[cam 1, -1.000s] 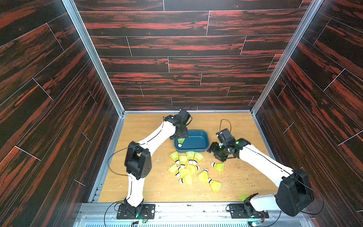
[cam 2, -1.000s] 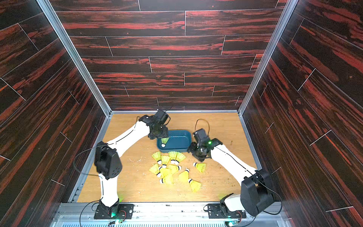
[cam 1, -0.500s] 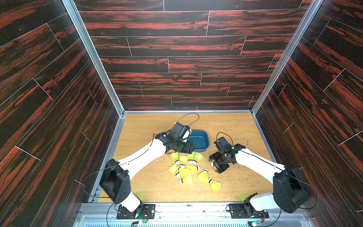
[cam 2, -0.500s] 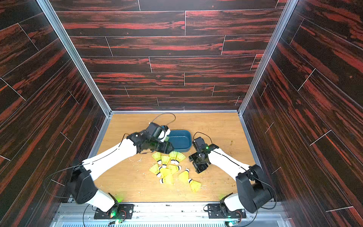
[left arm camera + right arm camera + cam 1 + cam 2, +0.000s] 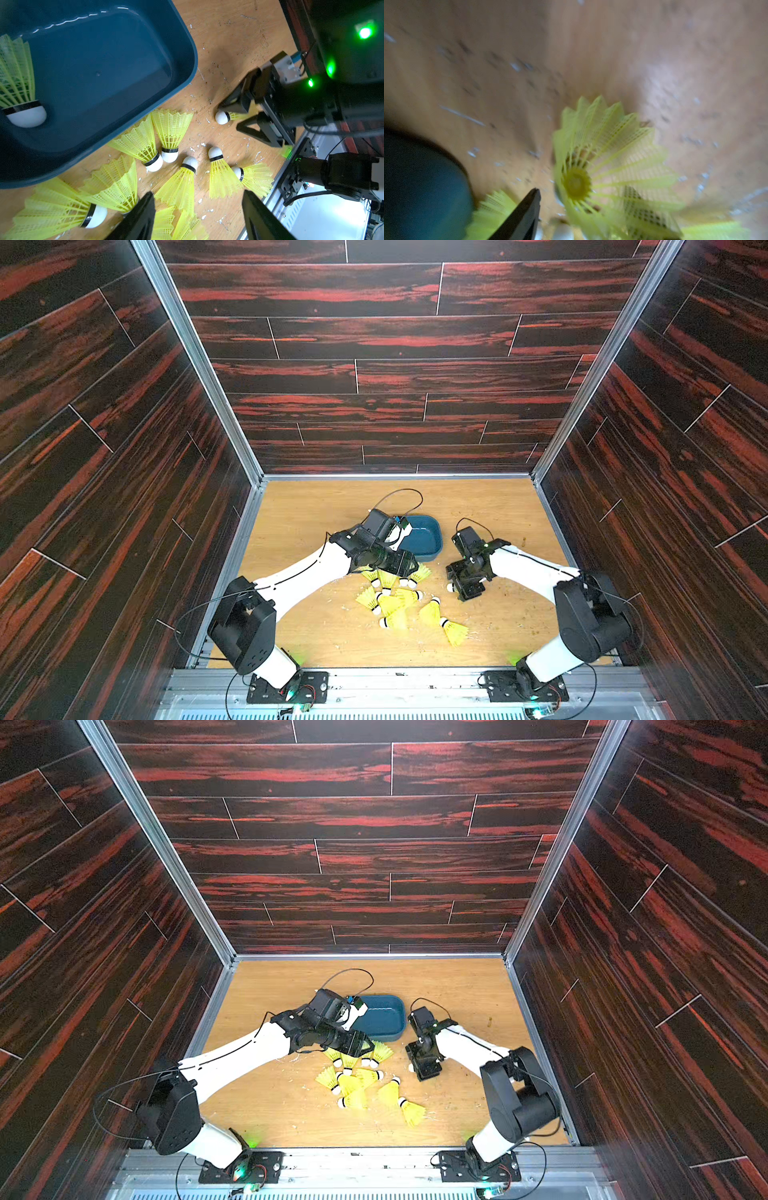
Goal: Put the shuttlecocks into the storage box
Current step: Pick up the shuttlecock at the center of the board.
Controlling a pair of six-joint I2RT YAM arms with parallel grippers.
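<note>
Teal storage box (image 5: 187,62): holds one shuttlecock (image 5: 18,83).
My left gripper (image 5: 197,192): spread over loose shuttlecocks (image 5: 172,128).
My right gripper (image 5: 228,118): spread, straddling one.
Next: I close, lift, box it.

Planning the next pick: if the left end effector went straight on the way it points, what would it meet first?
Most likely the shuttlecocks piled on the table just ahead of the open left end effector; a skirt lies between its fingertips. Depth is unclear.
</note>
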